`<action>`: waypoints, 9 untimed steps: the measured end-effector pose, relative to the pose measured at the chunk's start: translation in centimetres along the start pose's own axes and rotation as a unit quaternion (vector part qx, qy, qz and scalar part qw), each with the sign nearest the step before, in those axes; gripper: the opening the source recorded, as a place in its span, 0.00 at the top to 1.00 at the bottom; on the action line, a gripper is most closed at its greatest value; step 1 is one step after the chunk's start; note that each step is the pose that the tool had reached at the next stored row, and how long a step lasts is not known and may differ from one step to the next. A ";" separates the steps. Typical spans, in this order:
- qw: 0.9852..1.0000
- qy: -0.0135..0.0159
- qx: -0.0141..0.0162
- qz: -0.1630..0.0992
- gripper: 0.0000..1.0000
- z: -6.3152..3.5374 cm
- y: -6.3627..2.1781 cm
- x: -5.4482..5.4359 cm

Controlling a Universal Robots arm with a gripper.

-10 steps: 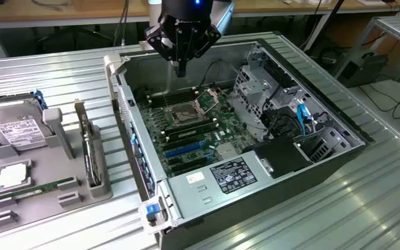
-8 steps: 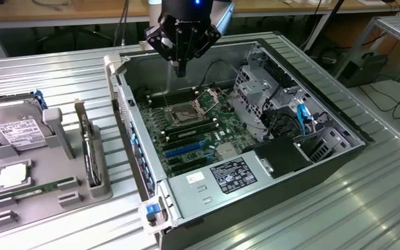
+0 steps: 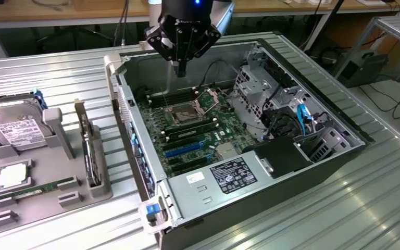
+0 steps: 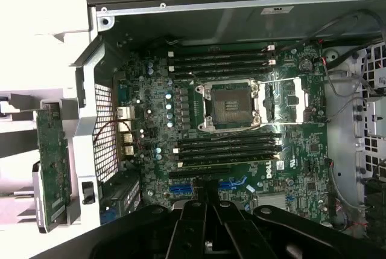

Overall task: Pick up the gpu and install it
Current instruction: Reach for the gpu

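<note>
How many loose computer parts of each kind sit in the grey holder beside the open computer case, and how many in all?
hard drive: 1
gpu: 1
RAM stick: 1
square silver chip: 1
Total: 4

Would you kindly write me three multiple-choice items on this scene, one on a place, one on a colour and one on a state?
1. Where is the gpu? A in the grey holder beside the computer case; B plugged in inside the case; C lifted in the air.
2. What colour is the cable by the drive cage? A red; B blue; C yellow.
3. The case is: A closed; B open, motherboard exposed; C wrapped.
Answers: 1 A: it stands on edge in the holder. 2 B: the cable is blue. 3 B: the motherboard shows.
</note>
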State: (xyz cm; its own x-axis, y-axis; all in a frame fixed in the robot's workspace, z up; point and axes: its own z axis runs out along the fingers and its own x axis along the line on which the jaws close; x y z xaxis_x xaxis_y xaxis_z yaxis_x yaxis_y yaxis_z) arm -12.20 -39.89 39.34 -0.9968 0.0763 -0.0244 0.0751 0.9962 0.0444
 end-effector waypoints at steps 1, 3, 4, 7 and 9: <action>1.000 0.000 0.000 0.000 0.89 -0.01 0.00 0.0; 1.000 0.000 0.000 0.000 0.89 -0.03 -0.10 0.5; 1.000 0.000 0.000 0.000 0.89 -0.03 -0.15 0.9; 1.000 0.000 0.000 0.000 0.89 -0.07 -0.30 2.1; 1.000 0.000 0.000 0.000 0.89 -0.09 -0.43 3.1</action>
State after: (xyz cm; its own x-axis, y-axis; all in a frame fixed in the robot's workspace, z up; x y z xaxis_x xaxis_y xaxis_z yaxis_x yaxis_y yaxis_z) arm -15.33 -40.09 39.33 -0.9968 0.0761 -0.0245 0.0750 0.9962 0.0438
